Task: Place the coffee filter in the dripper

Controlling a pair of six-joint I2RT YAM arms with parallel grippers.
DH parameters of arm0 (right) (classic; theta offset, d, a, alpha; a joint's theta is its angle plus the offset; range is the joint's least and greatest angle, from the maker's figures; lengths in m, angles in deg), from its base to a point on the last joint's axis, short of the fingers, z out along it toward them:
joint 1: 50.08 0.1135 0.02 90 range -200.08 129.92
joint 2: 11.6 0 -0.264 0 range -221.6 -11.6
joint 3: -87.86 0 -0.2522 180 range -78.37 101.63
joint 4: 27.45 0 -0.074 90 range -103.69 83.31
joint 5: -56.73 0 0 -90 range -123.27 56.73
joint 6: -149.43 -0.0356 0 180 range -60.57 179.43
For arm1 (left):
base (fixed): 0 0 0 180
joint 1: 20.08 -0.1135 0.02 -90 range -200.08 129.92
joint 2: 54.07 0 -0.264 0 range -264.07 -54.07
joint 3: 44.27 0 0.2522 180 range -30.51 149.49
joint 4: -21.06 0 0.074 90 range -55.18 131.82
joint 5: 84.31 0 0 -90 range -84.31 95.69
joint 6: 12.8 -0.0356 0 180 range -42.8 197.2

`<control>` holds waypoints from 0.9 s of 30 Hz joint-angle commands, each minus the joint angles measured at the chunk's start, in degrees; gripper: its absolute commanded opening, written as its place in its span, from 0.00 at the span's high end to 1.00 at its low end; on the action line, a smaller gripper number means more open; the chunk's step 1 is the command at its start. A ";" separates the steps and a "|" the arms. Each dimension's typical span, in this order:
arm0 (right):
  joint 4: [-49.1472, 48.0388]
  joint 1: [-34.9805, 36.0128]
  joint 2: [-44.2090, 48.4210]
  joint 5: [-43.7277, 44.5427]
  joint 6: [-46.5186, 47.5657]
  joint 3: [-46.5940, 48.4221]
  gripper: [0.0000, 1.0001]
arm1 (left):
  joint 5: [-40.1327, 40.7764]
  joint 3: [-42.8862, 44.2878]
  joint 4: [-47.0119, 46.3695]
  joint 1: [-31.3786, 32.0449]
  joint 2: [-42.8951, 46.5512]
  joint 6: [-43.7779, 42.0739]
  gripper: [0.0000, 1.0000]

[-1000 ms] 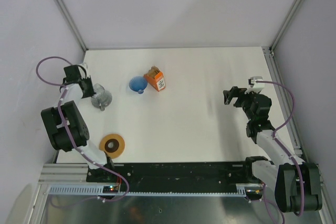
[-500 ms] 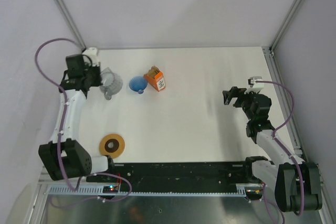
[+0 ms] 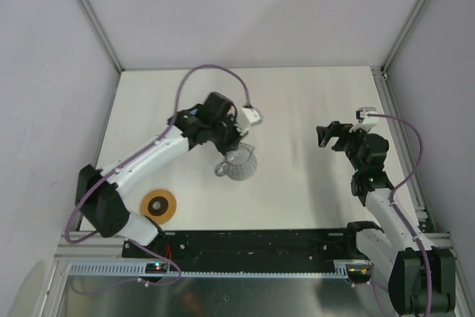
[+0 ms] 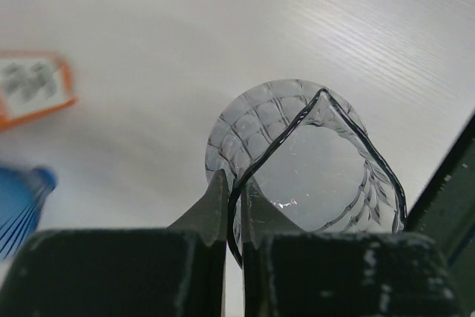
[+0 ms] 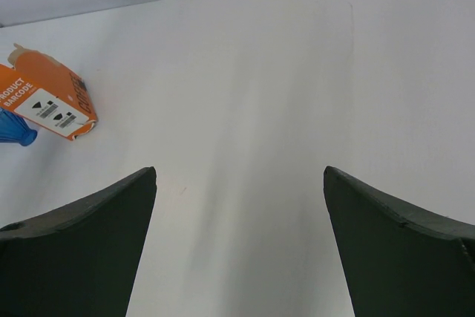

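My left gripper [image 4: 234, 191] is shut on the rim of a clear ribbed glass cup [image 4: 312, 161], one finger inside and one outside. In the top view it holds the glass cup [image 3: 239, 165] over the table's middle. The blue dripper [image 4: 16, 209] shows only as an edge at the left of the left wrist view and as a tip of the dripper [image 5: 13, 130] in the right wrist view. My left arm hides it from above. A tan paper edge [image 5: 28, 55], perhaps the coffee filter, pokes from the orange box [image 5: 52, 102]. My right gripper [image 5: 240, 172] is open and holds nothing.
The orange box [image 4: 33, 87] lies next to the dripper. An orange-tan ring [image 3: 159, 205] lies near the left front edge. My right gripper [image 3: 324, 136] hovers over the right side. Metal frame rails run along the table's sides and back.
My left arm has swung from the far left corner to the middle, carrying the glass cup. It now covers the dripper and box from above. The right arm has barely moved.
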 commanded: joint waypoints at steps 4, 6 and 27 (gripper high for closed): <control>4.77 -0.86 5.39 1.59 -0.64 2.42 0.01 | -6.87 5.32 -2.27 7.45 -10.36 -5.23 1.00; 5.48 -0.99 6.26 2.04 -0.47 2.42 0.01 | -6.09 6.25 -3.72 8.57 -13.01 -5.72 1.00; 4.94 -2.61 5.44 0.57 -0.77 2.42 0.01 | -9.63 -3.99 -16.88 10.72 -16.32 -17.89 0.92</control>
